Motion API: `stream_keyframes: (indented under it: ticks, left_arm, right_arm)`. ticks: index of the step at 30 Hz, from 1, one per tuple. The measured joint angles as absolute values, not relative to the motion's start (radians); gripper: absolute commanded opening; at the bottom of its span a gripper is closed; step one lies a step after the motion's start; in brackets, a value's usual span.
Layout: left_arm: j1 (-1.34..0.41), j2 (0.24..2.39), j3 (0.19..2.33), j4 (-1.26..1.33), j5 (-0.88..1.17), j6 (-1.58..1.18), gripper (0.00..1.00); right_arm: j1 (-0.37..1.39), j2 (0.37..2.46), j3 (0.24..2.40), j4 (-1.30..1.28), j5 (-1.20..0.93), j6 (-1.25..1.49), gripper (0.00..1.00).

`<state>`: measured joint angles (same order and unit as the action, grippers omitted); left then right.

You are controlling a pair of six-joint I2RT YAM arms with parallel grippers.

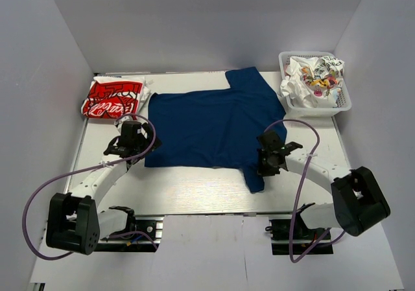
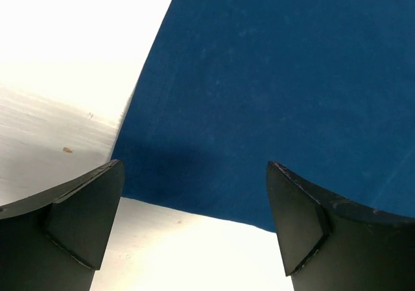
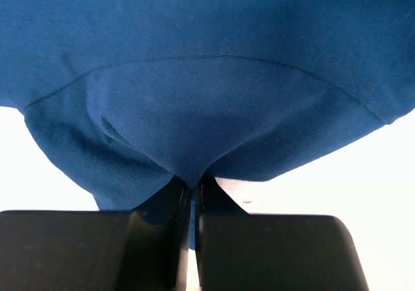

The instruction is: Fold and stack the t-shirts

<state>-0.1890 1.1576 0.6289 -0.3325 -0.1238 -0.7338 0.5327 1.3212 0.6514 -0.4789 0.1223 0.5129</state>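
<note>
A navy blue t-shirt [image 1: 207, 126] lies spread face down on the white table, one sleeve toward the back and one toward the front. My right gripper [image 1: 267, 163] is shut on the shirt's cloth near the front sleeve; in the right wrist view the navy cloth [image 3: 194, 109] bunches into the closed jaws of the gripper [image 3: 193, 186]. My left gripper [image 1: 130, 150] is open at the shirt's front left corner; in the left wrist view that gripper [image 2: 194, 200] hangs over the navy cloth [image 2: 259, 96] at its hem, holding nothing. A folded red-and-white lettered t-shirt [image 1: 113, 98] lies at the back left.
A white lattice basket [image 1: 345, 100] at the back right holds crumpled white t-shirts with colourful prints [image 1: 314, 80]. Grey walls enclose the table on three sides. Purple cables loop beside both arms.
</note>
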Motion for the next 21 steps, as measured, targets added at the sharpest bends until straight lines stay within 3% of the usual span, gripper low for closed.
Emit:
stream_keyframes:
  ticks: [7,12,14,18,19,21]
  left_arm:
    - [-0.188,1.176,0.631,-0.335,-0.124,-0.733,1.00]
    - [-0.176,1.176,0.665,-0.366,-0.133,-0.730,1.00]
    - [-0.173,1.174,0.679,-0.382,-0.143,-0.730,1.00]
    - [-0.173,1.175,0.716,-0.432,-0.179,-0.729,1.00]
    - [-0.175,1.177,0.724,-0.441,-0.187,-0.730,1.00]
    - [-0.175,1.184,0.731,-0.449,-0.194,-0.730,1.00]
  right_arm:
    - [0.535,1.365,0.908,-0.649,0.173,0.508,0.00]
    - [0.532,1.554,1.206,-0.702,0.335,0.479,0.00]
    - [0.529,1.665,1.324,-0.716,0.379,0.453,0.06]
    - [0.518,1.950,1.610,-0.731,0.444,0.383,0.22]
    - [0.516,2.020,1.689,-0.738,0.459,0.363,0.51]
    - [0.510,2.145,1.821,-0.731,0.471,0.327,0.73]
